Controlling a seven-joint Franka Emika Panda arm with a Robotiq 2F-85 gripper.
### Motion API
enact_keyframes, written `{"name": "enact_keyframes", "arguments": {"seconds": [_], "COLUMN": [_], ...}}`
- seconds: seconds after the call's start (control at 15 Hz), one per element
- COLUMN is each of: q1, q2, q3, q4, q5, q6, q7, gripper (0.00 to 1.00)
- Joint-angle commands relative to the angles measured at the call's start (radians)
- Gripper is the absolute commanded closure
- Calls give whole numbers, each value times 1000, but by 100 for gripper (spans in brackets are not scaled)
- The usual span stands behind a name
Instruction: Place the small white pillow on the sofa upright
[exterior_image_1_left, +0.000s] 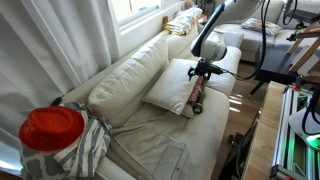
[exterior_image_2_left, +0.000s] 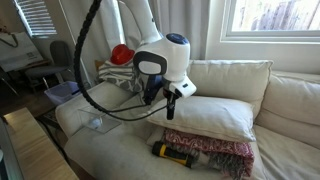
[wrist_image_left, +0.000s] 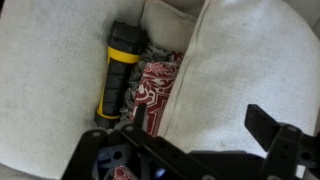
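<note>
Black fingers (wrist_image_left: 265, 125) of the gripper (exterior_image_2_left: 169, 104) stand apart and hold nothing. They hover just above the small white pillow (exterior_image_2_left: 215, 116). This pillow lies flat on the seat of the sofa (exterior_image_2_left: 110, 140), close to the plump back cushions. It is not yet upright, so I judge that grasping, lifting and leaning it are all left to do. Its fabric looks soft and cream, with pointed corners. Under it lies a red patterned cloth (exterior_image_2_left: 215, 153), and just beside that a hard yellow-black flashlight (exterior_image_2_left: 168, 152).
</note>
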Motion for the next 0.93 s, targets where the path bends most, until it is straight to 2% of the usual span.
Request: {"name": "enact_keyframes", "arguments": {"seconds": [0.0, 0.07, 0.27, 0.6, 0.87], "q1": [-118, -51, -93, -97, -132], "q2": [113, 45, 89, 95, 145], "q3": [134, 59, 110, 115, 130], "q4": [92, 38, 71, 81, 131], "q5": [83, 30, 54, 56, 60], "q6": [110, 48, 93, 94, 140], "q7": [-135, -51, -97, -99, -143], "gripper": [0, 0, 0, 0, 0]}}
